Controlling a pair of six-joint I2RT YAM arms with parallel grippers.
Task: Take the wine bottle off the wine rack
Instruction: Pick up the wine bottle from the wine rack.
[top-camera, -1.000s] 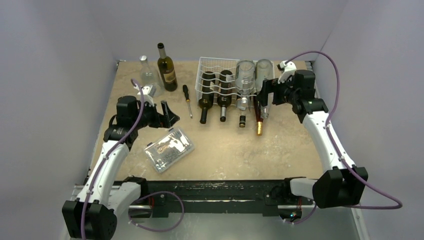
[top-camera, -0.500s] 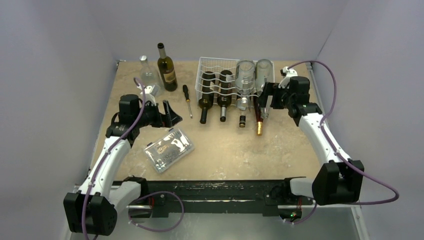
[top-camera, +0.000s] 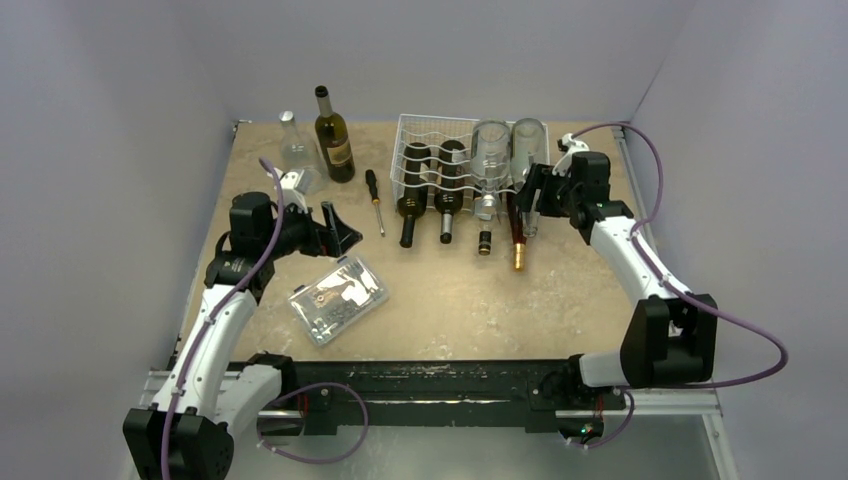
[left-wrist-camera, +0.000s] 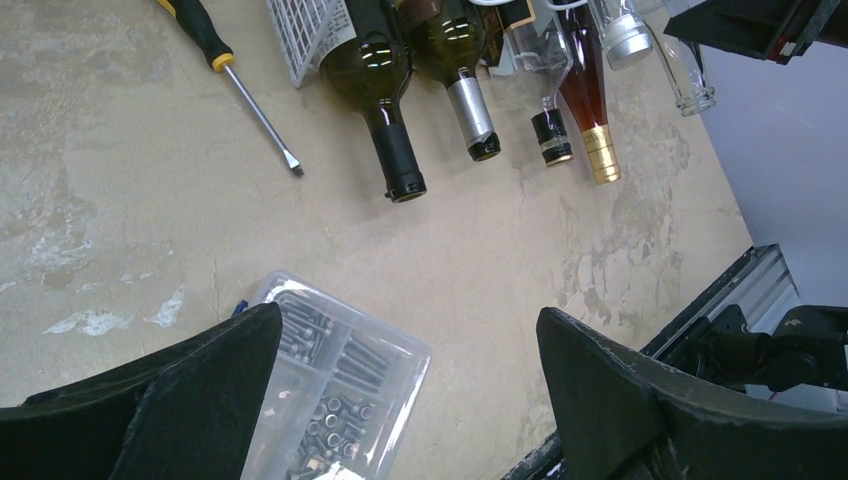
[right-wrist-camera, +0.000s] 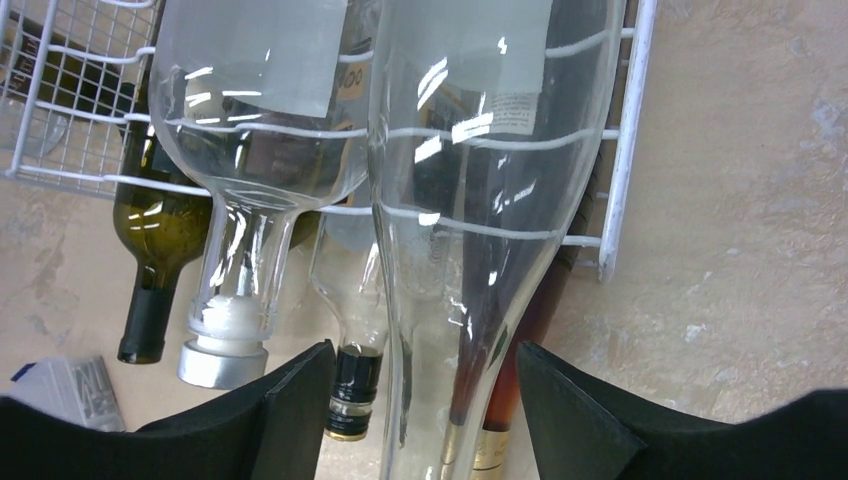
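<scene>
The clear wine bottle (right-wrist-camera: 480, 200) lies top right among six bottles (top-camera: 413, 180) in the one wine rack (top-camera: 412, 128) at the table's far edge, its neck between the jaws of the right gripper (right-wrist-camera: 420, 375), spread wide. The left gripper (left-wrist-camera: 405, 330), also wide, hangs near one parts box (left-wrist-camera: 340, 390).

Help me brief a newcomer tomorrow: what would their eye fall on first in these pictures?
The white wire wine rack stands at the table's far middle, loaded with lying bottles whose necks point toward the arms. The right gripper, open, straddles the neck of the rightmost clear bottle, which lies in the upper row. On the left, the open left gripper hangs near a clear parts box.
</scene>
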